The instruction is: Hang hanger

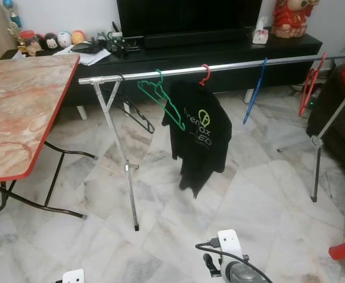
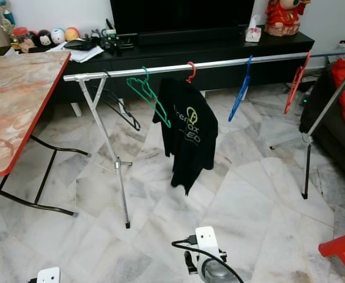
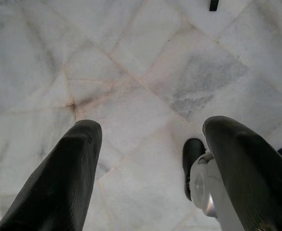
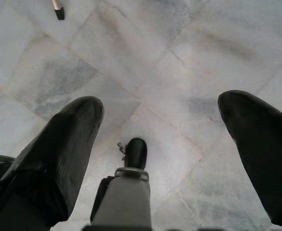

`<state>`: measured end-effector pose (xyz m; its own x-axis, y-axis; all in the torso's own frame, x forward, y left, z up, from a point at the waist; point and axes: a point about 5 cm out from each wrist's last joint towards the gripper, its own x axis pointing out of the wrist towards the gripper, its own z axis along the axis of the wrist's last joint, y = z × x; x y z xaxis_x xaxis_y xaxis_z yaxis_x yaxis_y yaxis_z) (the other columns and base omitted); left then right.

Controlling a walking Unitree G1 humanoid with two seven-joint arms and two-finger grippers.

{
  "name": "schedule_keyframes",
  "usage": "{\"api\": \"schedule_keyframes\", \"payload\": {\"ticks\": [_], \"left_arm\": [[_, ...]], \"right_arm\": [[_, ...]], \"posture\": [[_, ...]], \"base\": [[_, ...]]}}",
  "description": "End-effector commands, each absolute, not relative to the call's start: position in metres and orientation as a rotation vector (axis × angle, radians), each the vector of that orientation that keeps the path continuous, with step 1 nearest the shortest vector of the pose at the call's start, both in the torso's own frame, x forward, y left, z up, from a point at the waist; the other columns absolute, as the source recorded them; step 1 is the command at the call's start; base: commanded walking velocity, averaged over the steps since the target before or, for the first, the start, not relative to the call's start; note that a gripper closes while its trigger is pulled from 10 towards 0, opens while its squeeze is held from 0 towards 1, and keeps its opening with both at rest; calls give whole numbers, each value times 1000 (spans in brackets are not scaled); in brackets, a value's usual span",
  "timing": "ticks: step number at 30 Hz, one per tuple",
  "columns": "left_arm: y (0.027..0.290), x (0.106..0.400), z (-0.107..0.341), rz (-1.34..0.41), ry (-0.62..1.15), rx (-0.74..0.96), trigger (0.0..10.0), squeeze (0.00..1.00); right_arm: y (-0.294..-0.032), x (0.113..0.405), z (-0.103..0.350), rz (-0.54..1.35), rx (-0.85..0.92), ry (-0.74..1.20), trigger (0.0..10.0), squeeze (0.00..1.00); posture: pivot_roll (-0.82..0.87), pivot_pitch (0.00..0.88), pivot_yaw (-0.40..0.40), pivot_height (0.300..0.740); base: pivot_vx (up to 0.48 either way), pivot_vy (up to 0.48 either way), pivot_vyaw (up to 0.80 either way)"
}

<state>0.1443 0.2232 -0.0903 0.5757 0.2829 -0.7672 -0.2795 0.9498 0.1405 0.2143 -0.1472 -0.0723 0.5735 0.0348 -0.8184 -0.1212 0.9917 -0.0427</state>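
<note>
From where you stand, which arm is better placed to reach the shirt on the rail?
Probably the right. The right pincer hangs open and empty, its arm showing nearly below the black shirt; the left pincer, also open, sits farther left.

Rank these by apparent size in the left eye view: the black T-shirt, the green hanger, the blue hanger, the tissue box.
1. black T-shirt
2. green hanger and blue hanger, look alike, unranked
3. tissue box, though farthest away

A rail (image 1: 219,66) crosses the upper frame on legs standing on the floor (image 1: 178,194). From it hang, left to right, two bare hangers (image 1: 160,97), a shirt (image 1: 199,132) at centre, then two more hangers (image 1: 255,88). A tabletop (image 1: 19,112) sits far left, a TV cabinet (image 1: 219,44) behind.
</note>
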Motion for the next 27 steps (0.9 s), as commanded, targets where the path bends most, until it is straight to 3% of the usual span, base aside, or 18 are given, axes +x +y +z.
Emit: {"api": "schedule_keyframes", "payload": {"ticks": [1, 13, 25, 27], "left_arm": [[227, 139, -92, 337, 928, 25, 10000, 0], [229, 139, -91, 306, 918, 85, 10000, 0], [231, 138, -91, 321, 913, 77, 10000, 0], [231, 137, -91, 309, 916, 96, 10000, 0]], "right_arm": [[-147, 211, -74, 92, -96, 965, 10000, 0], [-150, 211, -74, 92, -103, 964, 10000, 0], [-155, 212, -73, 89, -105, 963, 10000, 0], [-156, 212, -73, 86, -104, 963, 10000, 0]], "posture": [[-13, 0, 45, 740], [-10, 0, 45, 740], [-3, 0, 40, 740], [-3, 0, 40, 740]], "base": [[0, 0, -669], [0, -253, -637], [0, 0, -624], [0, -480, -619]]}}
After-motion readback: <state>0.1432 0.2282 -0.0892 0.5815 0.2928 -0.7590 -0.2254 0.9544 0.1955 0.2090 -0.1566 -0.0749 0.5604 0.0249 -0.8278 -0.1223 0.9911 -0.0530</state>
